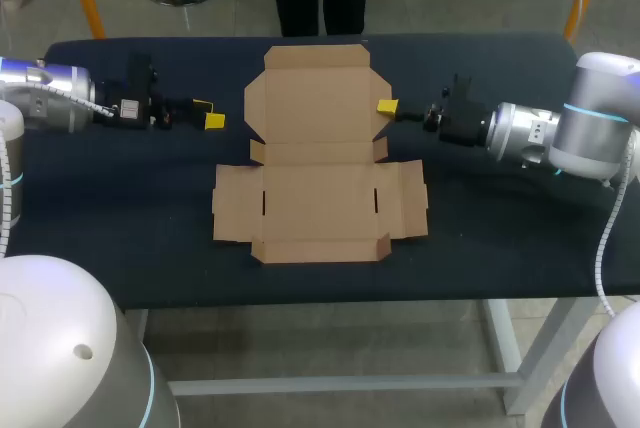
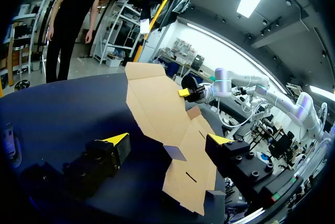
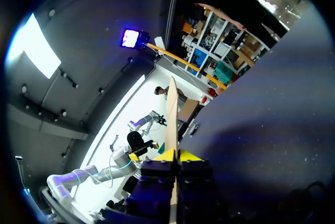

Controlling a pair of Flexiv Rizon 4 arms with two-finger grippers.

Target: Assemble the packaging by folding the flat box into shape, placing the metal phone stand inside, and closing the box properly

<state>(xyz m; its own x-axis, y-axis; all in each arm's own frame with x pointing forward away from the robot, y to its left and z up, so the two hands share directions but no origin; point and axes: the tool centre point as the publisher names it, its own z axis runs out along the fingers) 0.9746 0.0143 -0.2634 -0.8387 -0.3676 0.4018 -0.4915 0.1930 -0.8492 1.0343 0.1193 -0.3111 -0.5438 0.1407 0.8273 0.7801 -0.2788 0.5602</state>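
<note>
The right claw (image 1: 387, 106) is pressed together on the right edge of the flat brown cardboard box (image 1: 318, 163), with the thin board pinched between its two yellow tips. The box lies unfolded, panels and flaps spread out, in the middle of the dark blue bench (image 1: 120, 248). The left claw (image 1: 208, 113) is spread, well above the bench near the box's left side and clear of it. The right arm (image 1: 560, 133) and left arm (image 1: 50, 96) reach in almost level from opposite ends, claws facing each other across the box's far half.
</note>
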